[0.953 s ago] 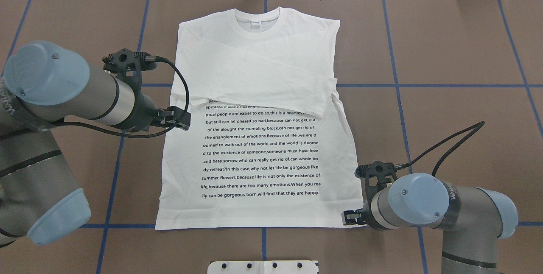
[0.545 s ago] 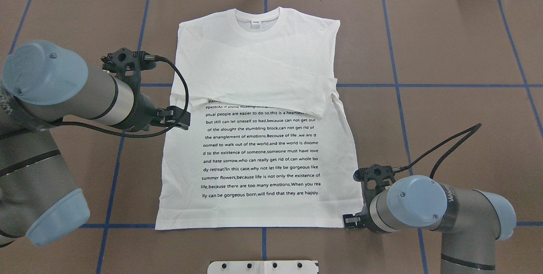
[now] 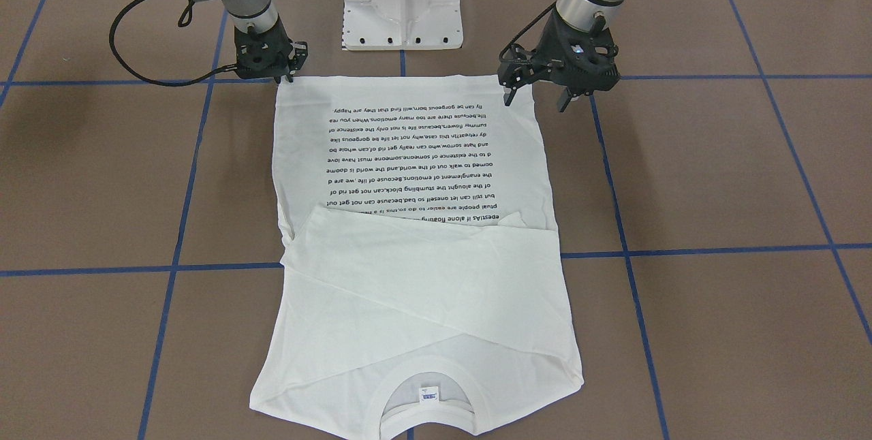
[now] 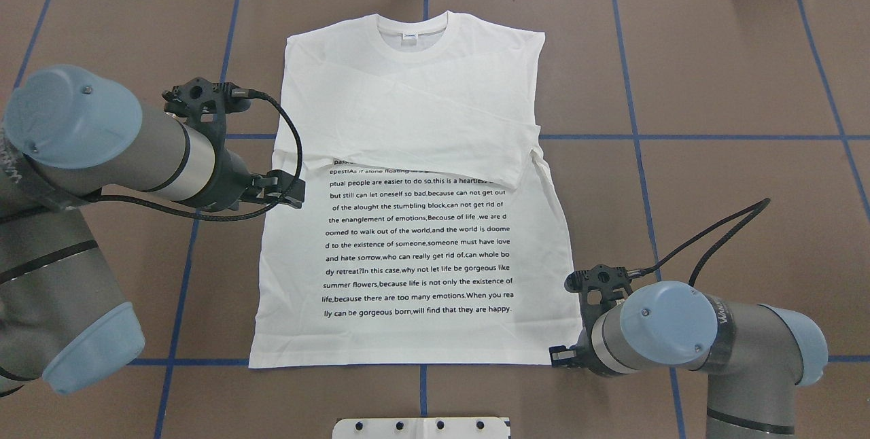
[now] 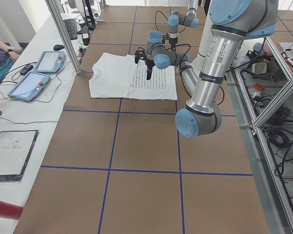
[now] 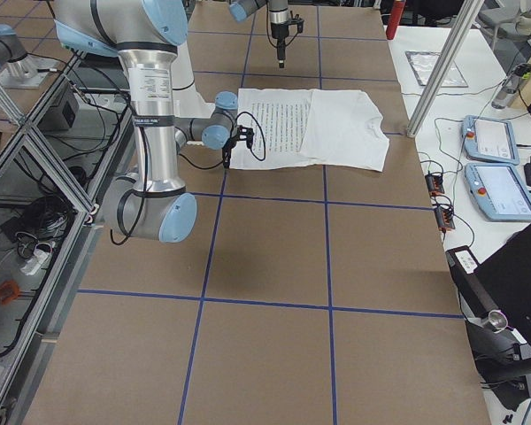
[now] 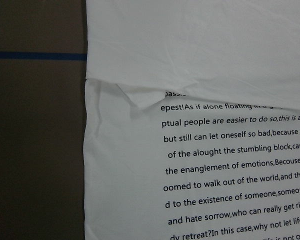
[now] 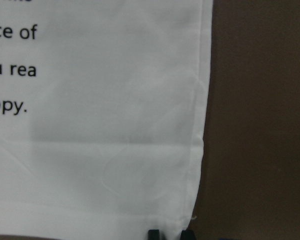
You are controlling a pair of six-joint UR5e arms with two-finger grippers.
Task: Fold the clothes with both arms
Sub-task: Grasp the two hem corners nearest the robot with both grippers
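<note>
T-shirt (image 4: 421, 106) lies flat on the surface (image 4: 714, 85) (sleeves folded in); left arm (image 4: 149, 153) has its jaws spread, right arm (image 4: 747, 334) has its jaws at 1 hem corner, state unclear.

T-shirt (image 4: 414, 153) on table (image 4: 714, 85), left tool (image 3: 535, 103) above edge, right tool (image 3: 286, 77) at corner

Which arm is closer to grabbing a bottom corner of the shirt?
Right. The right gripper sits low beside the T-shirt's hem corner, its fingertips at the cloth's edge in the wrist view. The left gripper hangs higher, jaws open.
</note>
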